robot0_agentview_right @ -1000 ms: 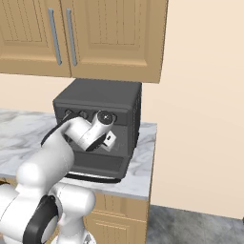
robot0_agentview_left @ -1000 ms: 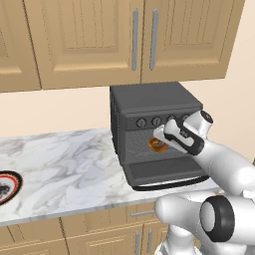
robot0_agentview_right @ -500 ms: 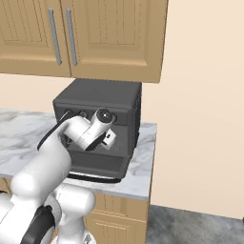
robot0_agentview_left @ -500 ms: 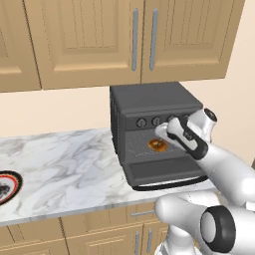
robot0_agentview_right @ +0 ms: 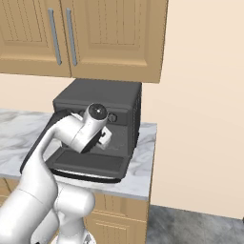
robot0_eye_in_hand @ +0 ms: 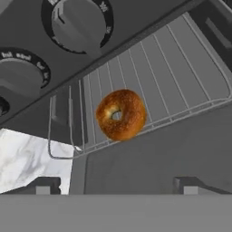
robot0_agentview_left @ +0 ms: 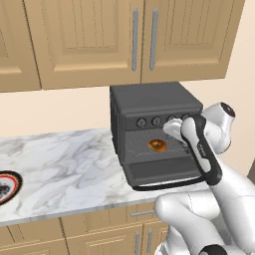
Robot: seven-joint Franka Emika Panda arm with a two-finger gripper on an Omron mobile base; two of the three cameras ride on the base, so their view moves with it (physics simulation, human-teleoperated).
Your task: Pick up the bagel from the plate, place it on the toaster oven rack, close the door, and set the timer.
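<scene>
The bagel (robot0_eye_in_hand: 121, 114) lies on the rack (robot0_eye_in_hand: 172, 77) inside the toaster oven (robot0_agentview_left: 154, 107), near the rack's front edge and toward its left end as the left base view shows it. So the placing step looks done, and the step in hand is the release and pull-back before the door is shut.

In the hand view the hand (robot0_eye_in_hand: 113, 189) has its two finger tips spread wide, one at 7 o'clock and one at 5 o'clock along the bottom, with open space between them. They pinch nothing and touch nothing; the bagel sits apart from them, up at 12 o'clock from the gap. In the left base view the hand hovers just in front of the oven's mouth, at 1 to 2 o'clock from the bagel, close by the right-hand knobs.

The door (robot0_agentview_left: 160, 171) lies dropped open, flat out toward the robot over the worktop (robot0_agentview_left: 60, 164), its bar handle on the near edge. The next move, as I judge it, calls for backing the hand clear of the cavity, getting under the door's front edge, and swinging it up shut without jolting the rack. After that comes the timer knob. The plate (robot0_agentview_left: 6, 186) rests far off at 9 o'clock on the worktop.
</scene>
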